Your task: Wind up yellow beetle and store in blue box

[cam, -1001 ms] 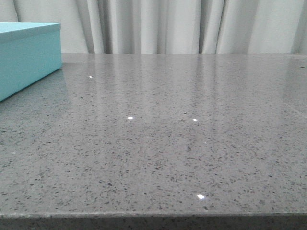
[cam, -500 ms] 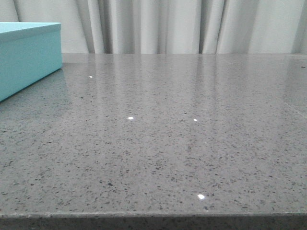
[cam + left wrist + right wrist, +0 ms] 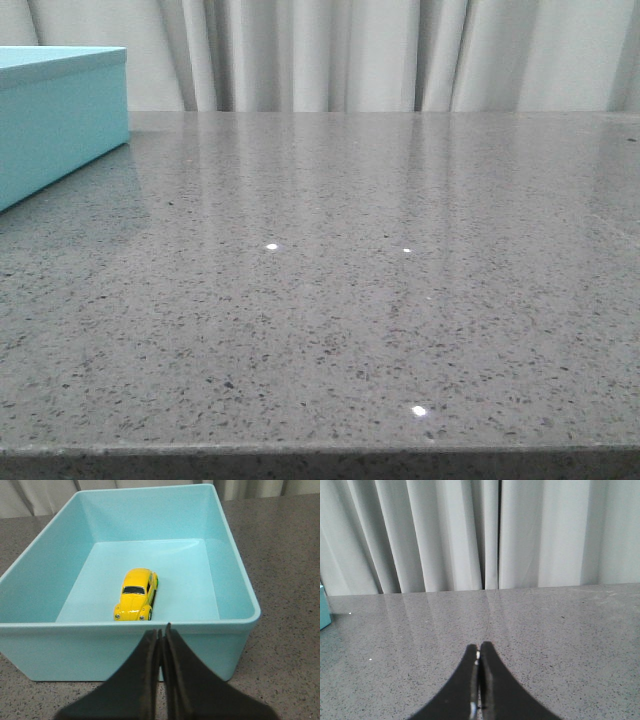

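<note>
The yellow beetle (image 3: 135,594) stands on its wheels on the floor of the blue box (image 3: 235,587), about midway across and towards the box's near wall, nose towards the camera. My left gripper (image 3: 161,631) is shut and empty, outside the box, just short of its near wall. My right gripper (image 3: 479,646) is shut and empty above the bare grey tabletop. In the front view only a corner of the blue box (image 3: 60,115) shows at the far left; the beetle and both grippers are out of that view.
The speckled grey tabletop (image 3: 350,280) spreads across the front view, with its front edge at the bottom. White curtains (image 3: 485,535) hang behind the table's far edge. A sliver of the blue box (image 3: 324,609) shows in the right wrist view.
</note>
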Robot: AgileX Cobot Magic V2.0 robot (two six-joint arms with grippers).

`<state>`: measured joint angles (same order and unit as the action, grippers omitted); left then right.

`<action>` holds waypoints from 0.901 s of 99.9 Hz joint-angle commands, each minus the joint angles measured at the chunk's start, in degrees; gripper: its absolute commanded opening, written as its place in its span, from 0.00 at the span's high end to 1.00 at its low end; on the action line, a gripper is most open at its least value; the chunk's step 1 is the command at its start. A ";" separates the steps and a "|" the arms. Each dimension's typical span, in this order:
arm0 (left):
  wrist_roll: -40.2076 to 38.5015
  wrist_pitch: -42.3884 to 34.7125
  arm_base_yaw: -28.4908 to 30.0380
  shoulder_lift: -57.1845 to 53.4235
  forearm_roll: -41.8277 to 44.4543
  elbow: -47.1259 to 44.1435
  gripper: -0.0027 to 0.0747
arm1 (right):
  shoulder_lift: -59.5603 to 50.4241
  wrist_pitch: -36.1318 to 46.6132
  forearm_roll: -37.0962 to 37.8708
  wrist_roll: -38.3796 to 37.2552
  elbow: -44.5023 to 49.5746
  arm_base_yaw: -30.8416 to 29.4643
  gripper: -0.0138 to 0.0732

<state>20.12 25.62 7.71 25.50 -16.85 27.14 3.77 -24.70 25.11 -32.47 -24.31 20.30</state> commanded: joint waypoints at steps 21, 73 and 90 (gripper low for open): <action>-0.13 -3.81 -1.20 -4.14 -1.16 1.45 0.99 | 0.60 4.61 1.83 0.42 -1.37 -0.19 0.92; -10.14 -31.71 -9.06 -16.84 5.16 -18.38 0.99 | 0.60 4.61 1.83 0.42 -1.37 -0.19 0.92; -11.90 -33.77 -9.06 -22.22 5.16 -24.95 0.99 | 0.60 4.61 1.83 0.42 -1.37 -0.19 0.92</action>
<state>9.60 -2.68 -0.90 4.58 -11.86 3.01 3.77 -24.50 25.11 -32.47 -24.31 20.30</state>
